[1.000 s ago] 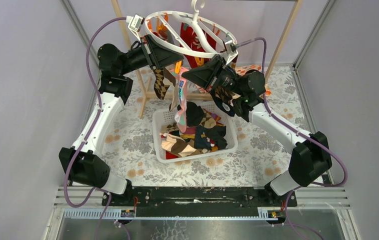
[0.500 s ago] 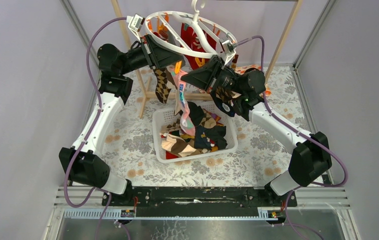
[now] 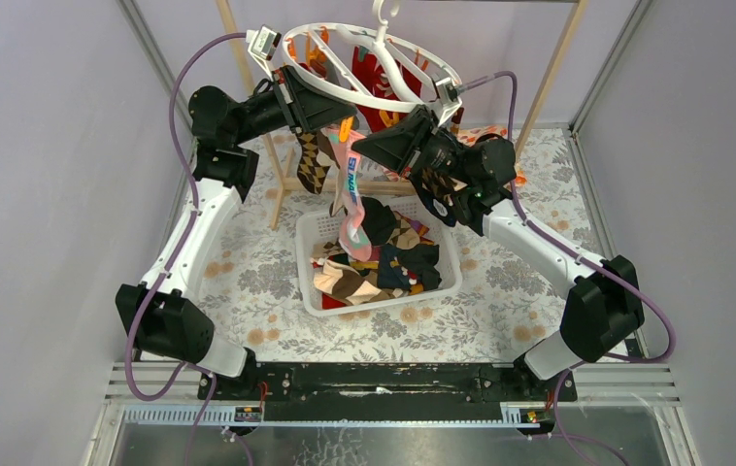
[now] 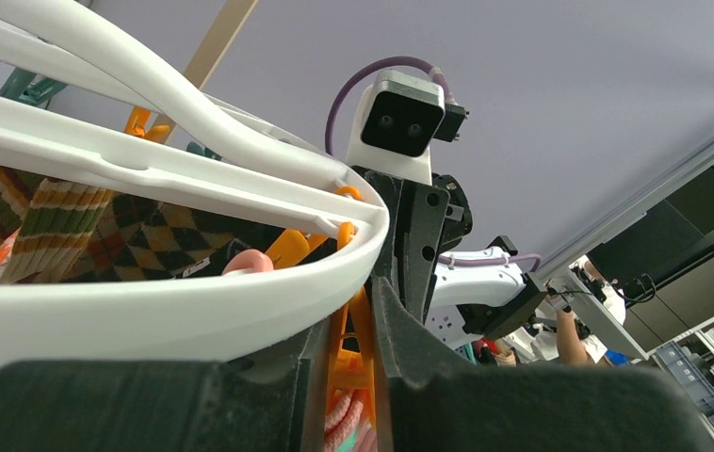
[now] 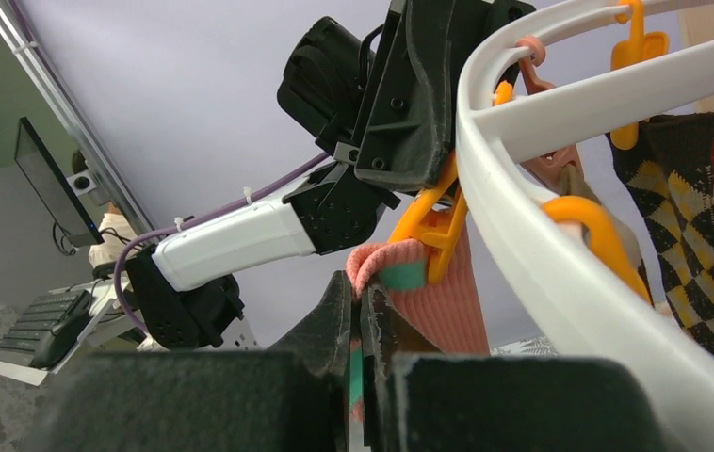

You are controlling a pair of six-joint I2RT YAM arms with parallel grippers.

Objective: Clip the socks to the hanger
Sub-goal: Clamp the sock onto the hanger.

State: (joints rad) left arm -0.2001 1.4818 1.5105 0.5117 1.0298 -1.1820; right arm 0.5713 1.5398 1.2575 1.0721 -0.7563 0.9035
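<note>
Under the round white plastic ring hanger point(image 5: 523, 235), the left gripper point(image 4: 346, 339) is clamping an orange plastic clip point(image 5: 433, 221); the right gripper point(image 5: 361, 301) is pinching the pink patterned sock point(image 5: 447, 292) by its cuff beside it. A firm bite is keeping the sock from slipping free.

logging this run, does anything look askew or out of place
Nothing really stands out. The hanger looks slightly tipped where the left gripper pinches an orange clip at its rim; the pink sock dangles over the basket.
</note>
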